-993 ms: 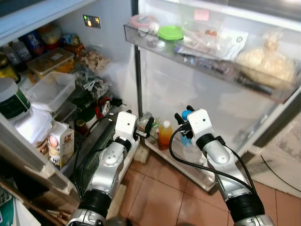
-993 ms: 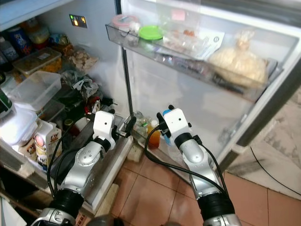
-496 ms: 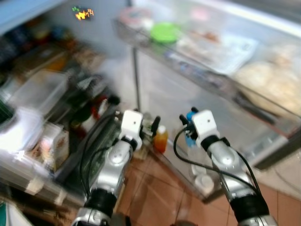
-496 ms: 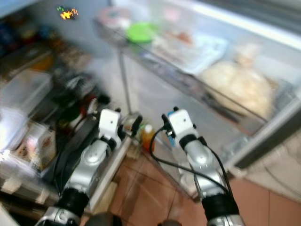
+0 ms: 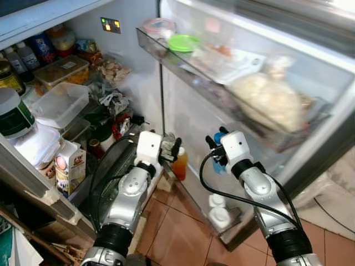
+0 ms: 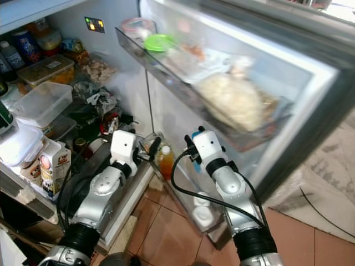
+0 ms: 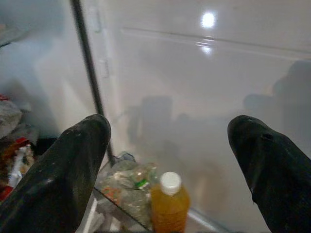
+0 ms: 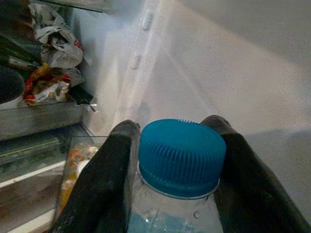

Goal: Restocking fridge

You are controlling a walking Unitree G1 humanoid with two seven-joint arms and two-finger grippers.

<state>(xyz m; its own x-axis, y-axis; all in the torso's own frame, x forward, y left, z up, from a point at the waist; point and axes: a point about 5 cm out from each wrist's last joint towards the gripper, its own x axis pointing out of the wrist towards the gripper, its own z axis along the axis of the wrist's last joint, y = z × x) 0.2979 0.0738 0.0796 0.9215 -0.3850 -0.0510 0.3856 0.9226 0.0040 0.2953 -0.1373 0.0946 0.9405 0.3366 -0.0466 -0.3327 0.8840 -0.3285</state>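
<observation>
My right gripper (image 5: pixel 215 145) is shut on a clear water bottle with a blue cap (image 8: pixel 181 156), its black fingers (image 8: pixel 107 174) pressing on both sides of the neck. It holds the bottle (image 5: pixel 219 164) upright in front of the open fridge door's inner wall (image 5: pixel 194 119). My left gripper (image 5: pixel 170 151) is open with nothing in it, just above the door's low shelf (image 7: pixel 121 196). An orange juice bottle (image 5: pixel 180 164) with a white cap (image 7: pixel 170 181) stands on that shelf between the two grippers.
The upper door shelf (image 5: pixel 166 54) carries a green lid, packets and a pale bagged lump. White bottles (image 5: pixel 217 209) stand low in the door. Fridge shelves on the left hold a milk carton (image 5: pixel 70 167), plastic boxes (image 5: pixel 58 104) and jars. Tiled floor lies below.
The fridge door has swung in toward the fridge, carrying its shelves and the orange bottle to the left. The view shook in between. Both grippers have kept their places.
</observation>
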